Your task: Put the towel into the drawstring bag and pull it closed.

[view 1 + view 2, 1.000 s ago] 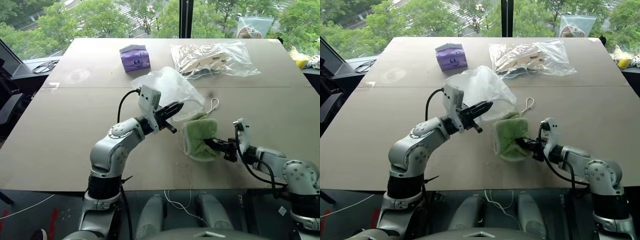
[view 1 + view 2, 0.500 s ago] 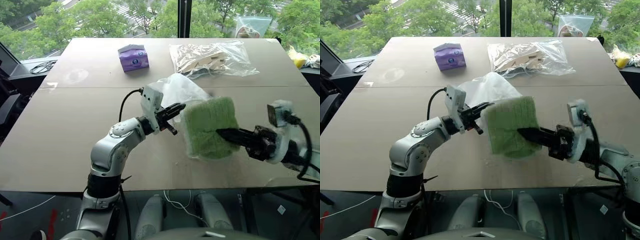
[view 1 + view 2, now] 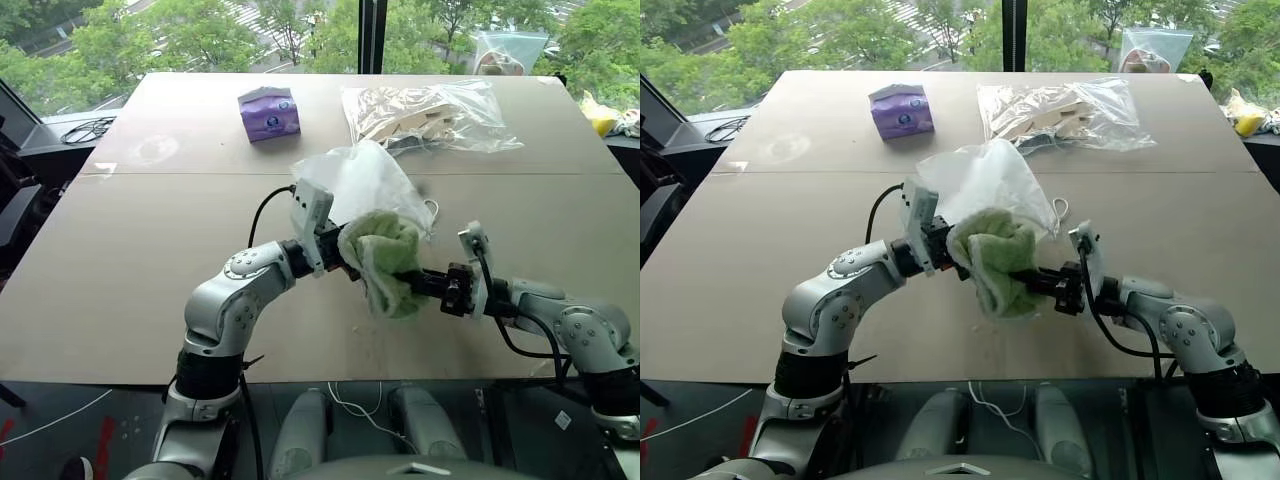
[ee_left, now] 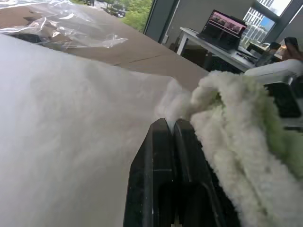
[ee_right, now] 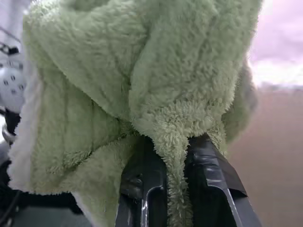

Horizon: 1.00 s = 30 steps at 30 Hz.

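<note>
My right gripper (image 5: 175, 198) pinches the towel (image 3: 385, 265), which I have pulled in from out wide to hang bunched at the drawstring bag (image 3: 365, 180). My left gripper (image 4: 173, 142) is squeezed shut on the bag's edge, as before. Behind, on the tabletop (image 3: 120, 250), sit a purple pack (image 3: 269, 112) and a clear plastic bag (image 3: 430, 115). Green trees (image 3: 200, 35) show outside.

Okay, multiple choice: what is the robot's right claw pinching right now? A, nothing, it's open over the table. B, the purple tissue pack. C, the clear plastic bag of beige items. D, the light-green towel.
D: the right claw is shut on a fold of the light-green towel, holding it above the table against the white drawstring bag.
</note>
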Tool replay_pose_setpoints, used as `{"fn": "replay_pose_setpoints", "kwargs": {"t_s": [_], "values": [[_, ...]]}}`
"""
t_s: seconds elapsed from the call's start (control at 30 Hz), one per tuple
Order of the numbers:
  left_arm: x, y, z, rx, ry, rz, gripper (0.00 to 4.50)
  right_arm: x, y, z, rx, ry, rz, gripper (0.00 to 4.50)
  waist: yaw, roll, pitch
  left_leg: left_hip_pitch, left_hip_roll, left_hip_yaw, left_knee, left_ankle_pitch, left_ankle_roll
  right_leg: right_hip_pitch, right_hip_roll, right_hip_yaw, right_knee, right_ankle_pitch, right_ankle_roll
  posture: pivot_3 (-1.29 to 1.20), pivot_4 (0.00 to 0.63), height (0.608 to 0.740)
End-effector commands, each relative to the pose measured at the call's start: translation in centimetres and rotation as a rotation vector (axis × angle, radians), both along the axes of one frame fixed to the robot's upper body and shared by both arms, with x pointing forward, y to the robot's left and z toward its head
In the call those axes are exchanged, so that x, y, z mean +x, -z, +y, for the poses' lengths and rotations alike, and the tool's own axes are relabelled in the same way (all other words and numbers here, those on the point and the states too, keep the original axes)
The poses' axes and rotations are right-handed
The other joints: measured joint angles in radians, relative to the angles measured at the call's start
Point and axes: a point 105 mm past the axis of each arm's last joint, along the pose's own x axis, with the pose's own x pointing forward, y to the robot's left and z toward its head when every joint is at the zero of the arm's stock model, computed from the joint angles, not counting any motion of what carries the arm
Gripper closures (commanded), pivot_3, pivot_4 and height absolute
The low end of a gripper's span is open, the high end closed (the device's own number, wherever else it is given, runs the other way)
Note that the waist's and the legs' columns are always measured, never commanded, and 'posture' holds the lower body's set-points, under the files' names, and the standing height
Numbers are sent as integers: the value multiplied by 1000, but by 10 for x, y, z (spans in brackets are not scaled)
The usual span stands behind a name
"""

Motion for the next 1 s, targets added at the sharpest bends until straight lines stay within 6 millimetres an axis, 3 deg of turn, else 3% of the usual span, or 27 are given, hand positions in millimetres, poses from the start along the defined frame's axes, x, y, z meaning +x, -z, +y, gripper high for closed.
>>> {"fn": "replay_pose_setpoints", "kwargs": {"t_s": [0.03, 0.17, 0.27, 0.4, 0.57, 0.87, 1.0], "values": [[-14, -18, -12, -47, 70, -65, 4500, -16, 6, 0, -127, -134, -48, 4473, 0, 0, 0, 0, 0, 0, 0, 0, 0, 0, 0, 0, 0, 0, 0, 0, 150, 740], [-17, -16, -14, -55, 77, -57, 4500, -10, 5, -3, -150, -119, -80, 4473, -1, 0, 0, 1, 0, -1, 0, 0, 0, 0, 0, -1, 0, 0, 0, 0, 150, 740], [-21, -14, -16, -56, 96, -45, 4500, 11, 1, -5, -140, -2, -124, 4473, -3, -1, 0, 1, 0, 0, 0, 0, 0, 1, 0, 0, 0, 0, 0, 0, 150, 740], [-32, -3, -17, -11, 156, -32, 4500, 25, -56, -11, 285, 108, -93, 4473, -3, 0, 1, 1, 0, 0, 0, 0, 0, 1, 1, 0, 1, 0, 0, 0, 150, 740], [-33, 1, -16, 14, 164, -36, 4500, 36, -67, -35, 498, 244, -14, 4473, 5, 0, 1, 1, 0, -1, 0, 0, 0, 2, 0, 0, 0, 0, 0, 0, 150, 740], [-32, 3, -16, 24, 167, -41, 4500, 37, -96, -13, 897, 321, 94, 4473, -7, 1, 1, 3, 1, -1, -1, 0, 0, 1, 2, 0, 3, 0, 0, 0, 150, 740], [-32, 3, -17, 19, 165, -43, 4500, 43, -103, 8, 1094, 408, 226, 4473, -7, 2, 1, 2, 1, -1, 0, 0, 0, 1, 1, 0, 3, 0, 0, 0, 150, 740]]}}
